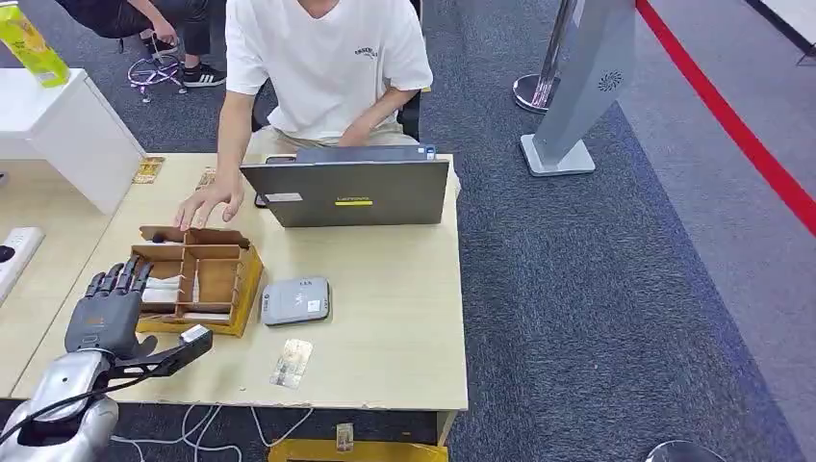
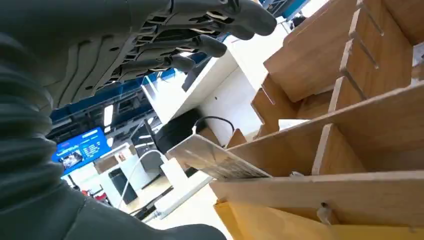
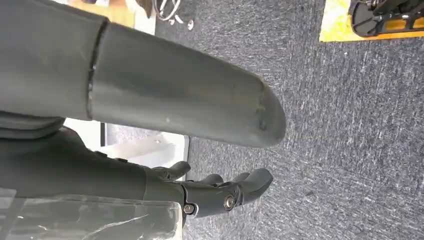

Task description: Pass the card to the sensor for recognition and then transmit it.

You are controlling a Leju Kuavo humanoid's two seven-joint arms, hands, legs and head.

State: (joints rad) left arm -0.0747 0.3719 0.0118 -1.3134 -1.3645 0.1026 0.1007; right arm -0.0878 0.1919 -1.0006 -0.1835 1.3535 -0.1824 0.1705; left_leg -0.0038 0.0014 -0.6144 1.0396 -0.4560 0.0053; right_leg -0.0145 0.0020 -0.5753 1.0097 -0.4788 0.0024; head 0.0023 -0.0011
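Table (image 1: 404, 327): holds everything within the left arm's reach.
Wooden organizer (image 1: 207, 274): slotted compartments stand cards upright for picking.
Left hand (image 1: 106, 308): fingers spread, empty, at the organizer's edge.
Right hand (image 3: 220, 192): hangs over carpet, loosely curled, empty.
Card reader (image 1: 295, 300): beside the organizer.
Card (image 1: 292, 362): flat near the front edge.

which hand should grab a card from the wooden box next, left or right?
Left, likely. The left hand hovers open at the wooden box on the table, with a card in a slot just ahead of its fingers. The right hand hangs over carpet, away from the table.
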